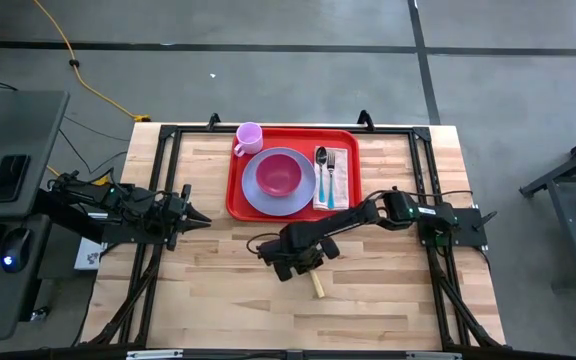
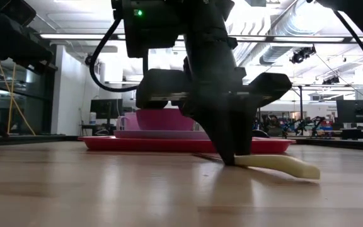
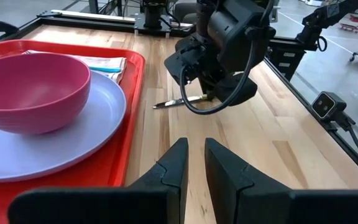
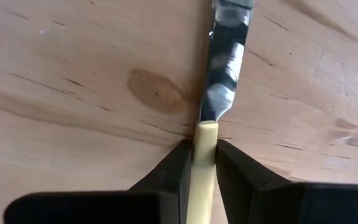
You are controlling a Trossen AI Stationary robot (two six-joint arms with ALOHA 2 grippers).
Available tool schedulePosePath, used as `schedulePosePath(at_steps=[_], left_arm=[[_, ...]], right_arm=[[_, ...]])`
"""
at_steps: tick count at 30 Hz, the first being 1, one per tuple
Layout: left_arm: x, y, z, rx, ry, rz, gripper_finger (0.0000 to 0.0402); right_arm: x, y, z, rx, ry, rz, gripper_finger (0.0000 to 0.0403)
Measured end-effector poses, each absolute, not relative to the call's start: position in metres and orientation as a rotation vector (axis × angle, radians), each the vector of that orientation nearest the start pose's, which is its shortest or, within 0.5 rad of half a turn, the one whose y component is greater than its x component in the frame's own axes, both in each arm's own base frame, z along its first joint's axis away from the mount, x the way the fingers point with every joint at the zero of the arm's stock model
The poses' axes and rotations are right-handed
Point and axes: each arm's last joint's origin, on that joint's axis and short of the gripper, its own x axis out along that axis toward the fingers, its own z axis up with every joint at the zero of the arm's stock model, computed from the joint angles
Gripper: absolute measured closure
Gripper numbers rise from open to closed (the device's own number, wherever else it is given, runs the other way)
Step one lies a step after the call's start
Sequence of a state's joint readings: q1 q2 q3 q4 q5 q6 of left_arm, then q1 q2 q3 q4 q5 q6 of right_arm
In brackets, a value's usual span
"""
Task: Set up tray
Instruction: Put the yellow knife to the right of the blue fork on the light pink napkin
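Observation:
The red tray lies at the table's far middle. It carries a lavender plate with a pink bowl, a lavender cup, and a napkin with a spoon and a fork. A knife with a cream handle and a steel blade lies on the wood in front of the tray. My right gripper stands over it, shut on the handle. My left gripper waits left of the tray above the table, its fingers a narrow gap apart. My right gripper pinches the knife's cream handle between its two fingers, close to where the blade begins. The fingers come from above, pointing down, one on each side of the handle. The handle's free end rests on the table.
Black frame rails run along the table's left, right and far sides. Bare wood stretches in front of the tray and toward the near edge. Off the table's left stands a desk with a keyboard and mouse.

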State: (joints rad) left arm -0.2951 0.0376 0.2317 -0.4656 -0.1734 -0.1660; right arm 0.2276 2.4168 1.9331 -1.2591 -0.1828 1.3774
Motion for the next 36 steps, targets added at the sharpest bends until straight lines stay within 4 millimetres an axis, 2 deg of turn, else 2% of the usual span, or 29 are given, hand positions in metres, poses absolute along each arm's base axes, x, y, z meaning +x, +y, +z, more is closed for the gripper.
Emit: schedulePosePath(at_steps=[5,13,20,31,36], left_arm=[[0.076,-0.018,0.194,-0.115,0.274,-0.098,0.0316],[0.076,-0.019,0.194,-0.128,0.278,-0.123,0.0316],[0.076,-0.019,0.194,-0.129,0.278,-0.124,0.0316],[0.076,-0.019,0.194,-0.128,0.279,-0.123,0.0316],[0.076,-0.019,0.194,-0.128,0.278,-0.12,0.0316]], right_arm=[[0.433,0.105,0.123,0.932,1.641,-0.915,0.0347],[0.433,0.105,0.123,0.905,1.647,-0.899,0.0386],[0.432,0.105,0.126,0.91,1.658,-0.899,0.0374],[0.417,0.111,0.157,0.881,1.652,-0.955,0.038],[0.41,0.122,0.167,0.892,1.688,-0.939,0.0382]])
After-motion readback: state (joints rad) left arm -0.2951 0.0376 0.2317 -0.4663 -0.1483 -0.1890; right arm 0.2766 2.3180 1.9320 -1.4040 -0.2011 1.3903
